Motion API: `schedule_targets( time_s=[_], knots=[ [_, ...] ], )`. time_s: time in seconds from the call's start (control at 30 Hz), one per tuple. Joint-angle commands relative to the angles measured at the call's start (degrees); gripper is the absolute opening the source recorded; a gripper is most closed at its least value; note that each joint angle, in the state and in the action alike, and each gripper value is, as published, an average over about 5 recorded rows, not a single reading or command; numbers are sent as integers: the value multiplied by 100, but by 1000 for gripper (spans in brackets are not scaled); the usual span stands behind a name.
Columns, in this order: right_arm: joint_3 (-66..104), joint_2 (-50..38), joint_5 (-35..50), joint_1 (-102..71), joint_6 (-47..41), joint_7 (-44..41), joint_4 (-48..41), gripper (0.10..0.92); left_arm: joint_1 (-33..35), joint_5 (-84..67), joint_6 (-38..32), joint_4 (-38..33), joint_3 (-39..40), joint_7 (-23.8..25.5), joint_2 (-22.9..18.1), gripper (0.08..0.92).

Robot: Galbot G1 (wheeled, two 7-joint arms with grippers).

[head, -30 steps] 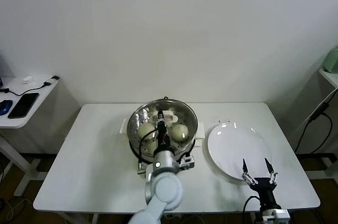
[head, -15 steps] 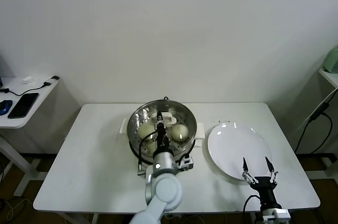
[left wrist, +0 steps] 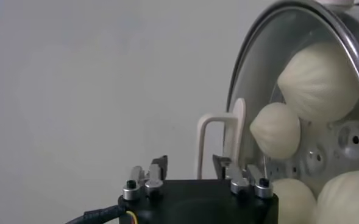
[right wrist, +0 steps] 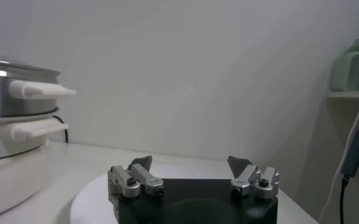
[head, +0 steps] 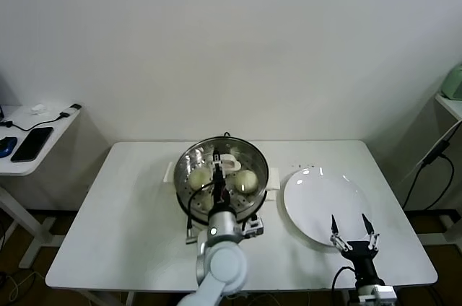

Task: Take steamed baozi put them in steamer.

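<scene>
With the left gripper [head: 216,169] part-open and empty at frame centre over the steamer [head: 223,173], lifting carelessly could catch the lid's handle; the right gripper [head: 353,232] idles wide open, lower right.

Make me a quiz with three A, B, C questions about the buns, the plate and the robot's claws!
1. Where are the baozi?
A. on the plate
B. in the steamer
C. on the floor

2. What colour is the plate?
A. white
B. red
C. black

3. How is the right claw?
A. shut on a bun
B. open, holding nothing
C. shut on the plate's rim

Answers:
1. B: the baozi lie on the holed tray inside the steamer, and the left claw hangs open over it.
2. A: the plate beside the steamer is plain white.
3. B: the right claw, at the plate's near edge, has its fingers spread with nothing between them.
</scene>
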Motion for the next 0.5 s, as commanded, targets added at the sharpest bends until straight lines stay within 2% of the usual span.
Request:
schedule_targets(
  time_s=[0.03,0.17,0.3,0.4,0.5],
  knots=[
    [-10,-9,12,-3,-55,-14,42,823,320,-1745,-502,-1426,15,-257,342,566],
    [-88,-20,106,-14,-82,111,56,823,634,-3505,-1111,-2046,-400,-736,569,687],
    [-149,-16,121,-13,-122,147,77,823,1154,-5411,-2052,-2339,-1159,-1209,790,787],
    [-159,-3,106,15,-111,147,91,822,1612,-7060,-2901,-2355,-1961,-1548,822,818],
    [-149,11,108,52,-107,165,110,823,1984,-9124,-3436,-2325,-2991,-1740,794,822]
  ],
)
